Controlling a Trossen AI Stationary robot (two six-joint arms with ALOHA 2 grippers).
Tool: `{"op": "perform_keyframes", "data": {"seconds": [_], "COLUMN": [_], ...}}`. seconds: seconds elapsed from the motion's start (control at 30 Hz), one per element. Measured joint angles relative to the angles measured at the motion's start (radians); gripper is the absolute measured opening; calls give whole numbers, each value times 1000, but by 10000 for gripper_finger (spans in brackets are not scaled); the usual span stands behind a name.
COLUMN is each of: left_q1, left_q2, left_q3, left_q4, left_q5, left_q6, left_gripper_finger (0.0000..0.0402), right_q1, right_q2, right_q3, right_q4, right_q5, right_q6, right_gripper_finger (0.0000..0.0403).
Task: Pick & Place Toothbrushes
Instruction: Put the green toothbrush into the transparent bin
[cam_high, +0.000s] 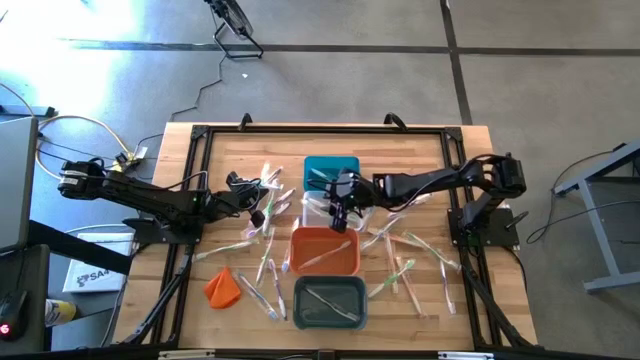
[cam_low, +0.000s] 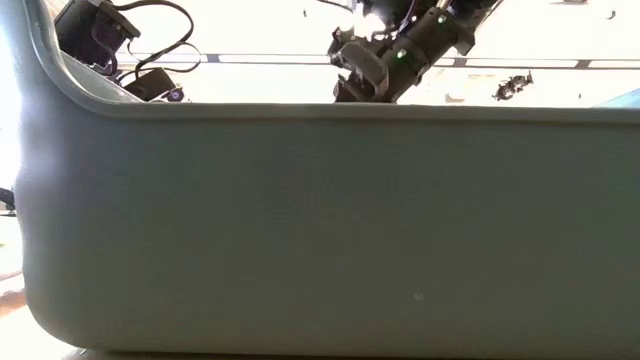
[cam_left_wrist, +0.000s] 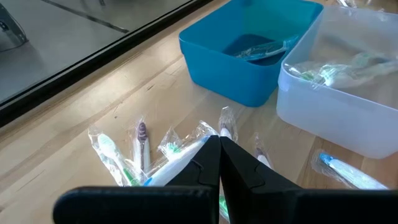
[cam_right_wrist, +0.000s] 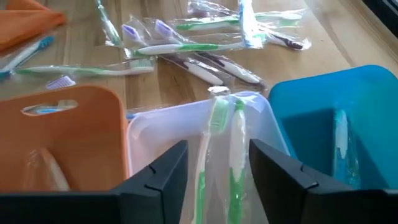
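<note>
Four bins stand in a row down the table's middle: teal (cam_high: 330, 172), clear (cam_high: 322, 207), orange (cam_high: 325, 250) and grey (cam_high: 330, 302). My right gripper (cam_right_wrist: 217, 146) is open above the clear bin (cam_right_wrist: 186, 124). Between its spread fingers, apart from both, a wrapped green toothbrush pack (cam_right_wrist: 225, 143) stands slanted in that bin, head end against the far rim (cam_right_wrist: 221, 94). My left gripper (cam_left_wrist: 219, 140) is shut, nothing between its fingers, over wrapped toothbrushes (cam_left_wrist: 140, 146) lying on the wood left of the bins. The teal bin (cam_left_wrist: 249, 50) holds a toothbrush too.
Loose wrapped toothbrushes lie scattered left (cam_high: 265, 235) and right (cam_high: 410, 255) of the bins. An orange cloth lump (cam_high: 222, 287) sits near the front left. The grey bin's wall (cam_low: 300, 230) fills the low view. A black frame (cam_high: 190, 200) edges the table.
</note>
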Motion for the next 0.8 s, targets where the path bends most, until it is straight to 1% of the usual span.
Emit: {"op": "perform_keyframes", "data": {"seconds": [0.23, 0.37, 0.5, 0.6, 0.8], "left_q1": [0, 0, 0, 0, 0], "left_q2": [0, 0, 0, 0, 0], "left_q3": [0, 0, 0, 0, 0], "left_q4": [-1, -1, -6, -7, -14], "left_q5": [0, 0, 0, 0, 0], "left_q6": [-4, -4, -4, -4, -4], "left_gripper_finger": [0, 0, 0, 0, 0], "right_q1": [0, -1, -4, -5, -11], "right_q2": [-139, -242, -333, -387, -441], "right_q3": [0, 0, 0, 0, 0], "right_q4": [-36, -117, -252, -385, -674], "right_q5": [1, 0, 1, 2, 5], "right_q6": [0, 0, 5, 6, 1], "right_gripper_finger": [126, 102, 85, 76, 70]}}
